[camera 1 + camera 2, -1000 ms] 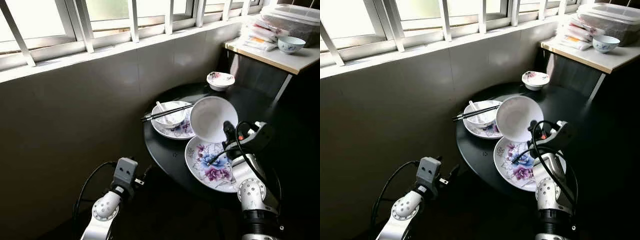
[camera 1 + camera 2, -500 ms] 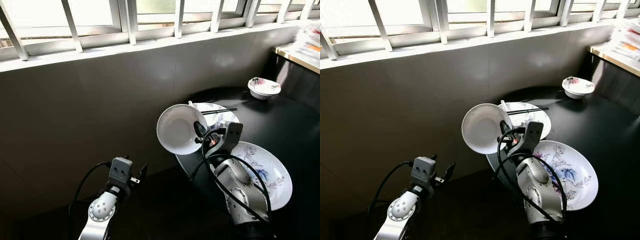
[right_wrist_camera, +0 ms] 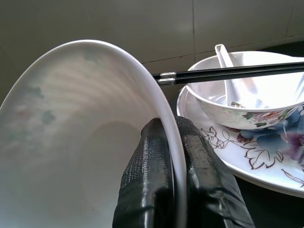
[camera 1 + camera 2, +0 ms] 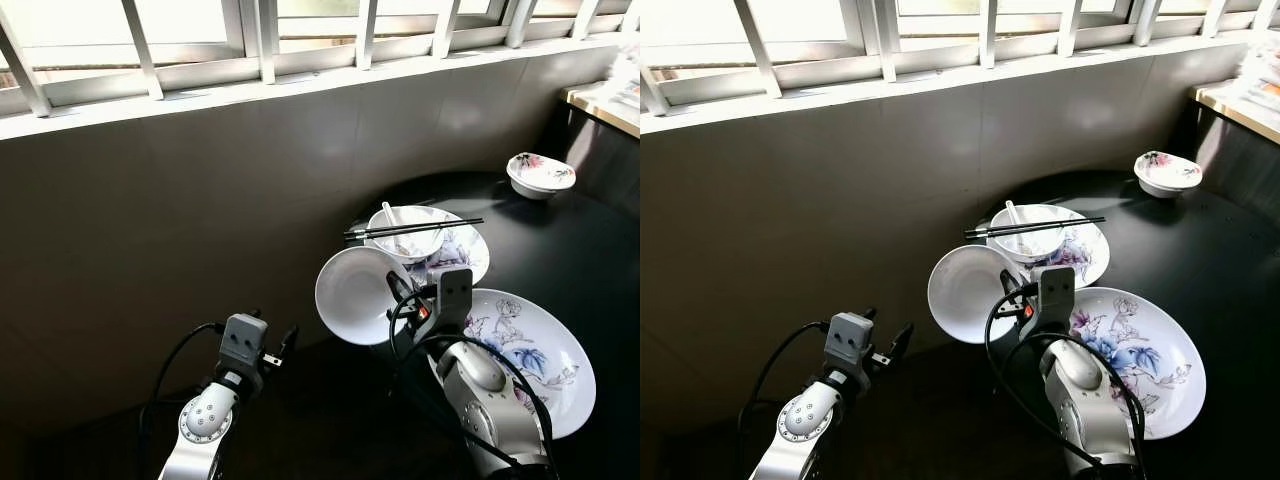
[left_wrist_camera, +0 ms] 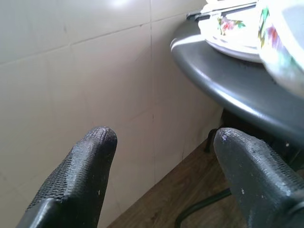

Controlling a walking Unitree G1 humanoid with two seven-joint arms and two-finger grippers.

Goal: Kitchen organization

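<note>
the right gripper (image 3: 172, 156) pinches the rim of a white round bowl (image 4: 355, 295), one black finger (image 3: 147, 175) inside and the other outside, clamped tight on the thin wall. the bowl is held tipped on its side, its hollow facing the robot, off the near left edge of the round black table (image 4: 560, 230) and in front of the dark tiled wall (image 4: 200, 200).

on the table just behind the held bowl sits a floral-patterned bowl (image 4: 405, 232) on a flowered plate (image 4: 465, 250), with a white spoon (image 4: 389, 215) inside and a pair of black chopsticks (image 4: 415, 229) laid across its rim. a large flowered plate (image 4: 535, 355) lies at the table's near edge, beside the right arm. a small floral bowl (image 4: 540, 173) stands well apart at the far edge.

the left gripper (image 5: 164, 142) hangs low beside the wall, fingers spread wide with nothing between them, the table's edge near it.
</note>
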